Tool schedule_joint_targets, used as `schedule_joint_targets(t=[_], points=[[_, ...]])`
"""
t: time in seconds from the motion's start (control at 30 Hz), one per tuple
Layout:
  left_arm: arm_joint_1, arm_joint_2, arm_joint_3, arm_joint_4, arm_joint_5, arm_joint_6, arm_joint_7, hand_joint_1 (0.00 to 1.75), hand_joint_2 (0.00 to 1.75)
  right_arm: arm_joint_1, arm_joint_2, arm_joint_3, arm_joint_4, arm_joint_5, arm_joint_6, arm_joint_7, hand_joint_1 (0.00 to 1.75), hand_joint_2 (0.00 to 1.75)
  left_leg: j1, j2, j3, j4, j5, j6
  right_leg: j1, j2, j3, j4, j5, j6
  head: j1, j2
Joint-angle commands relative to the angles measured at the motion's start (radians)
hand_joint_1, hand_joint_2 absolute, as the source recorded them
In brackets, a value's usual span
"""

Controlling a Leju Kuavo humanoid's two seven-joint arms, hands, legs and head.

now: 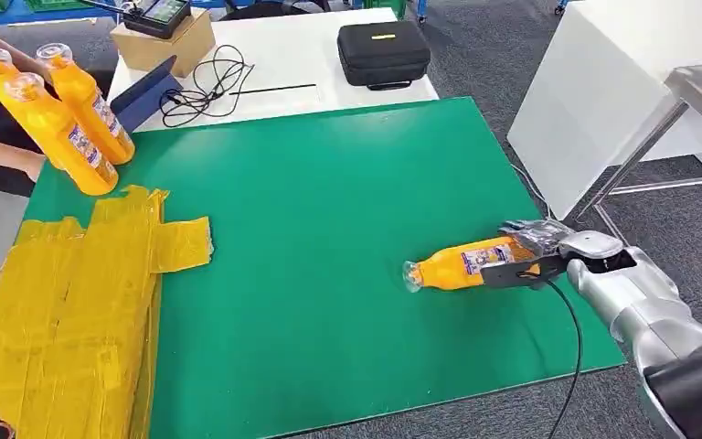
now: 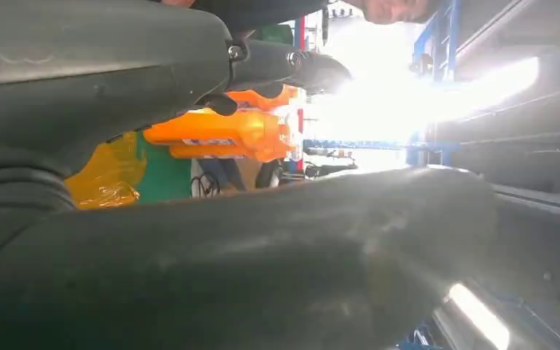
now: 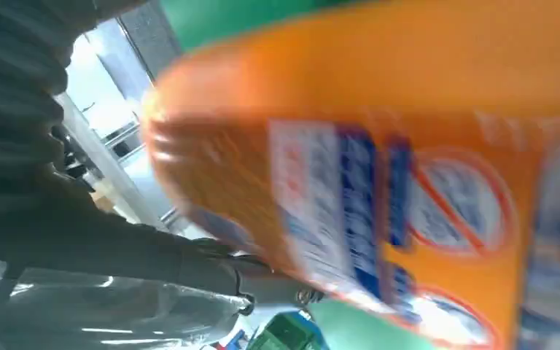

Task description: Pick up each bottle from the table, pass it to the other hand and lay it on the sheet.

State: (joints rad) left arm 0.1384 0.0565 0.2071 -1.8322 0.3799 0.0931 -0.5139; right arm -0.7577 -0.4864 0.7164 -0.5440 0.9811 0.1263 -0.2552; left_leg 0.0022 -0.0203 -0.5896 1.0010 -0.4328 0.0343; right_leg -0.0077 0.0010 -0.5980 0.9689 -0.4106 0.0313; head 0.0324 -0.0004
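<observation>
Now right hand [image 1: 532, 254] grips orange bottle [image 1: 462, 264]; 3 bottles [image 1: 64, 114] held upright.

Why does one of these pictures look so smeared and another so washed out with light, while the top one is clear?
The head view is evenly lit and sharp: the orange bottle held by the right robot hand reads clearly. In the right wrist view that bottle sits very close to the camera and is blurred. In the left wrist view bright backlight glares white, leaving the left robot hand dark.
</observation>
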Motion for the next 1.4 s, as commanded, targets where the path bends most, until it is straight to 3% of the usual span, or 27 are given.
schedule_joint_targets(t=[0.03, 0.1, 0.13, 0.17, 0.2, 0.7, 0.9, 1.0, 1.03, 1.13, 1.4], points=[[-0.02, -0.021, 0.006, 0.016, -0.001, 0.0, 0.007, 0.0, 0.0, -0.002, 0.046, 0.006, 0.054, 0.003, 0.008, -0.003, 0.0, 1.75, 0.0, 0.002, 0.003, -0.001, -0.001, -0.002, 0.001, 0.0, 0.003, -0.001, -0.001, -0.001, 0.0, 0.0], [-0.021, -0.021, 0.005, 0.014, -0.002, 0.0, 0.007, 0.0, 0.0, 0.003, 0.052, 0.004, 0.065, -0.002, 0.017, -0.008, 0.05, 1.75, 0.0, 0.002, 0.003, -0.001, -0.001, -0.001, 0.0, 0.001, 0.003, -0.001, -0.001, -0.001, 0.0, 0.0], [-0.022, -0.02, 0.005, 0.012, -0.003, 0.0, 0.007, 0.0, 0.0, 0.025, 0.064, 0.005, 0.072, -0.001, 0.009, -0.006, 0.84, 1.75, 0.0, 0.001, 0.003, -0.001, -0.001, -0.001, 0.0, 0.0, 0.002, -0.001, -0.001, -0.001, 0.0, 0.0], [-0.021, -0.02, 0.005, 0.009, -0.003, 0.001, 0.007, 0.0, 0.0, 0.044, 0.076, 0.006, 0.079, -0.001, 0.004, -0.004, 1.47, 1.75, 0.001, 0.002, 0.004, -0.001, -0.002, -0.002, 0.001, 0.0, 0.004, -0.001, -0.001, -0.001, 0.0, 0.0], [-0.019, -0.02, 0.005, 0.005, -0.003, 0.002, 0.007, 0.0, 0.0, 0.061, 0.088, 0.007, 0.089, 0.003, -0.001, 0.0, 1.75, 1.75, 0.001, 0.001, 0.004, -0.001, -0.001, -0.001, 0.001, 0.0, 0.004, -0.002, -0.001, -0.001, 0.0, 0.0], [0.01, -0.015, 0.0, -0.017, -0.012, 0.017, 0.013, 0.0, 0.0, 0.083, 0.113, -0.048, 0.07, 0.01, -0.058, 0.03, 1.75, 1.75, 0.002, 0.006, 0.014, -0.002, -0.003, -0.004, 0.002, 0.007, 0.011, -0.003, 0.0, -0.002, 0.001, 0.0], [0.05, -0.032, 0.009, -0.048, -0.016, -0.003, 0.026, 0.0, 0.0, 0.152, 0.067, -0.161, -0.137, -0.069, -0.092, 0.013, 1.75, 1.75, 0.002, 0.008, 0.014, -0.002, -0.003, -0.004, 0.004, 0.008, 0.011, -0.002, 0.0, -0.002, 0.0, 0.0], [0.089, -0.031, -0.003, -0.049, -0.016, -0.048, 0.016, 0.0, 0.0, 0.28, 0.003, -0.291, -0.375, -0.194, -0.1, -0.021, 1.75, 1.75, 0.002, 0.008, 0.014, -0.001, -0.004, -0.004, 0.003, 0.007, 0.011, -0.001, -0.001, -0.002, 0.0, 0.0], [0.096, -0.019, -0.023, -0.034, 0.004, -0.09, 0.021, 0.0, 1.75, 0.356, -0.009, -0.38, -0.493, -0.284, -0.086, -0.048, 1.75, 1.75, 0.002, 0.006, 0.014, -0.001, -0.003, -0.004, 0.003, 0.006, 0.011, -0.002, -0.001, -0.002, 0.0, 0.0], [0.095, -0.03, -0.059, -0.007, 0.024, -0.144, 0.033, 0.0, 1.75, 0.486, 0.01, -0.512, -0.72, -0.356, -0.048, -0.051, 1.75, 1.75, 0.001, 0.0, 0.012, -0.001, -0.003, -0.004, 0.003, -0.001, 0.011, -0.001, -0.003, -0.002, 0.0, 0.0], [0.102, -0.037, -0.07, -0.012, 0.066, -0.195, 0.068, 0.0, 1.75, 0.494, 0.059, -0.562, -0.739, -0.39, -0.045, -0.083, 1.75, 1.75, 0.001, 0.0, 0.003, -0.001, -0.002, -0.003, 0.002, -0.001, 0.003, 0.0, -0.001, -0.001, 0.0, 0.0]])
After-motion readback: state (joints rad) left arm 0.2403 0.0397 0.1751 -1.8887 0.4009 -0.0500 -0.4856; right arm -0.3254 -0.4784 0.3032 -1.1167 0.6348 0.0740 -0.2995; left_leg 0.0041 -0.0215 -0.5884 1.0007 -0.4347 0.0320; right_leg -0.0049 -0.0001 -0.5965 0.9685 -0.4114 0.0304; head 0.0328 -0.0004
